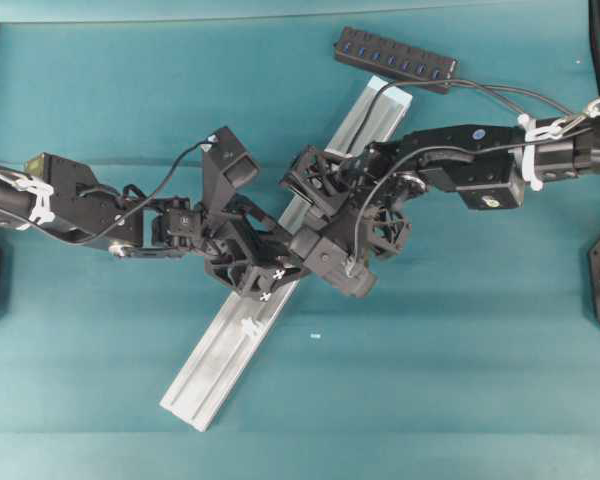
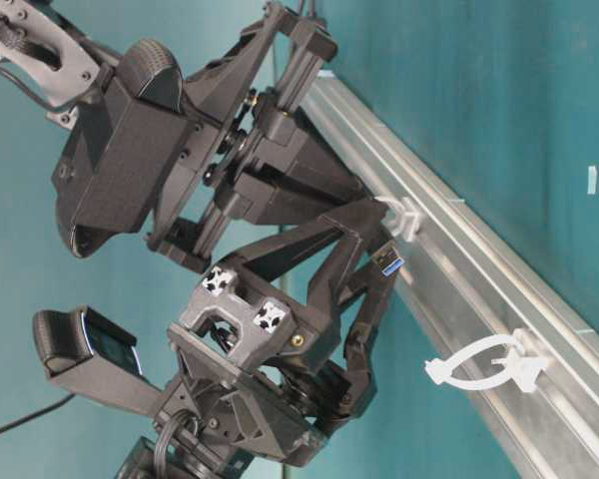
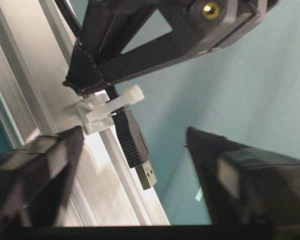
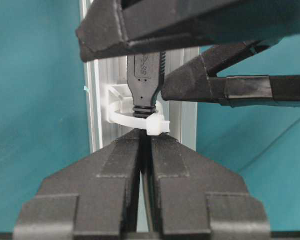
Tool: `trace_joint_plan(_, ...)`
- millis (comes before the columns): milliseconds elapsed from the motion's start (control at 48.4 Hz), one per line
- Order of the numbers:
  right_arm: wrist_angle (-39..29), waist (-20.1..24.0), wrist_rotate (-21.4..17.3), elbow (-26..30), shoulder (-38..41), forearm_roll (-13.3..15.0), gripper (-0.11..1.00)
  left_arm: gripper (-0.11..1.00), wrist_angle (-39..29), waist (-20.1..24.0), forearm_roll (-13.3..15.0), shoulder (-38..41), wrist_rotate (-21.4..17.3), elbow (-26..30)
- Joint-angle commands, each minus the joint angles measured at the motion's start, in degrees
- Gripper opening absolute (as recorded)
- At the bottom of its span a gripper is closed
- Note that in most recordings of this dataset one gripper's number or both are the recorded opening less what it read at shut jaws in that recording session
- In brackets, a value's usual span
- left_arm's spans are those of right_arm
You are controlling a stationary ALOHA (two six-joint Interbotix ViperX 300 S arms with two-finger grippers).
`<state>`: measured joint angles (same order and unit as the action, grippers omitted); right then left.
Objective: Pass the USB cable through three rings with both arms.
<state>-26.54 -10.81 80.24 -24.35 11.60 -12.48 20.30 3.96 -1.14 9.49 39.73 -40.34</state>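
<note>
The USB cable's plug (image 3: 135,142) pokes out through a white ring (image 3: 107,107) on the silvery rail (image 1: 215,365). My right gripper (image 4: 145,139) is shut on the thin black cord just behind that ring (image 4: 137,119), with the plug (image 4: 145,75) beyond it. My left gripper (image 3: 135,150) is open, one finger (image 3: 50,165) on each side of the plug without touching it. At table level the plug (image 2: 387,259) sits between the left fingertips beside the ring (image 2: 404,215). Another ring (image 2: 489,364) further along the rail has nothing in it. Both arms hide the rail's middle from overhead.
The black multi-port hub (image 1: 395,58) lies at the back beyond the rail's far end, its cord (image 1: 500,95) looping right toward the right arm. A lone ring (image 1: 250,326) shows on the rail's near half. The teal table (image 1: 430,400) surrounds everything.
</note>
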Motion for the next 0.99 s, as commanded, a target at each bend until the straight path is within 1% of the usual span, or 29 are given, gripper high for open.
trace_joint_plan(0,0.26,0.09,-0.62,0.26,-0.35,-0.09,0.06,0.82,0.18,-0.18,-0.09,-0.62,-0.09,0.0)
trace_joint_plan(83,0.18,0.09,-0.62,0.26,-0.35,-0.09,0.06,0.65,0.18,-0.62,-0.09,-0.7,-0.09,0.0)
trace_joint_plan(228,0.18,0.0,-0.62,0.26,-0.44,-0.09,0.06,0.26,-0.44,-1.05,-0.09,-1.41,-0.09,0.09)
trace_joint_plan(269,0.26,0.0,-0.62,0.26,-0.44,-0.09,0.06,0.17,-0.97,-1.05,-0.09,-1.58,-0.09,0.09)
trace_joint_plan(310,0.26,0.0,-0.62,0.26,-0.44,-0.09,0.06,0.12,-1.85,-1.05,-0.09,-2.02,-0.09,0.18)
trace_joint_plan(496,0.09,-0.18,-0.62,0.26,-0.53,-0.09,0.06,0.12,-4.39,-1.05,-0.09,-2.72,-0.09,0.18)
trace_joint_plan(703,1.14,-0.18,-0.7,-0.35,-0.79,-0.09,0.06,0.12,-4.57,-1.05,-0.09,-2.81,-0.09,0.35)
trace_joint_plan(972,-0.35,-0.97,-2.2,-1.58,-1.41,-0.18,0.07,0.11,-4.75,-0.79,-0.09,-2.81,0.18,0.26)
